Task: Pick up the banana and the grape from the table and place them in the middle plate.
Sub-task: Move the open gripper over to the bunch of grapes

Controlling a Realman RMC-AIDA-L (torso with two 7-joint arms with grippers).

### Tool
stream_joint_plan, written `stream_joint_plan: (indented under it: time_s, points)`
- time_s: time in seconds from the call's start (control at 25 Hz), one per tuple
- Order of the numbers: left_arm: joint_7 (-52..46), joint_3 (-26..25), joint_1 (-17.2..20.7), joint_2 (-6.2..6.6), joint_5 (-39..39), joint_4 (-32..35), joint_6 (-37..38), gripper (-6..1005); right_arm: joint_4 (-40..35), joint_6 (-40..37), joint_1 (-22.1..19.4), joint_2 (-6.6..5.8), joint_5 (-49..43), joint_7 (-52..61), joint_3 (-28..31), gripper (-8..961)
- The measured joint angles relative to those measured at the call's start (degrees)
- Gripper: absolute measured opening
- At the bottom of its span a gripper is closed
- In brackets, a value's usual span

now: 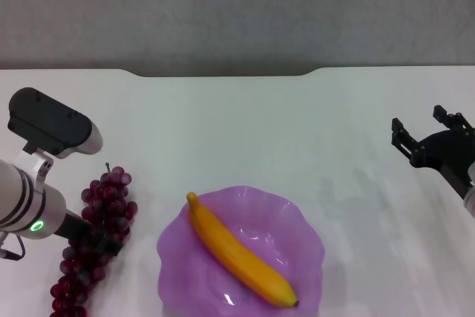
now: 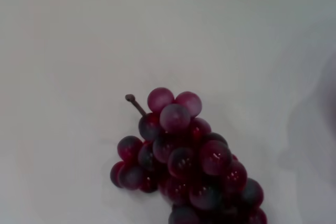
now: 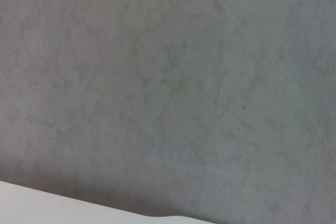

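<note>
The banana (image 1: pixel 239 252) lies slantwise inside the purple middle plate (image 1: pixel 300 217) at the near middle of the white table (image 1: pixel 245 124). The grape bunch (image 1: pixel 104 206) lies on the table left of the plate, its stem pointing to the far side. My left gripper (image 1: pixel 102 243) is down on the middle of the bunch and hides part of it. The left wrist view shows the bunch (image 2: pixel 184 156) and its stem (image 2: pixel 134 103) close up on the table. My right gripper (image 1: pixel 421 127) is open and empty, held over the right side of the table.
A shallow dark notch (image 1: pixel 223 73) cuts the table's far edge, with a grey wall (image 1: pixel 237 12) behind. The right wrist view shows only that wall (image 3: pixel 168 87) and a strip of the table edge (image 3: pixel 52 203).
</note>
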Motion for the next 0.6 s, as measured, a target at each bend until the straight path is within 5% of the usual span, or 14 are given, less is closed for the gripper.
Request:
stream_joint_plan:
  time_s: [0.28,0.48,0.6]
  points:
    - [-0.66,-0.46,-1.35,0.18,0.55,-3.01,-1.03,737,-0.03,0.00,0.00,0.00,0.00,0.00,0.00,787]
    - [-0.72,-0.48,-1.47,0.22,0.60,-3.45,-1.66,507,-0.02,0.00,-0.09,0.00,0.00,0.00,0.00,787]
    - [-0.96,-0.48,-1.28,0.24,0.62,-3.32,-2.05,474,-0.03,0.00,-0.16,0.00,0.00,0.00,0.00,787]
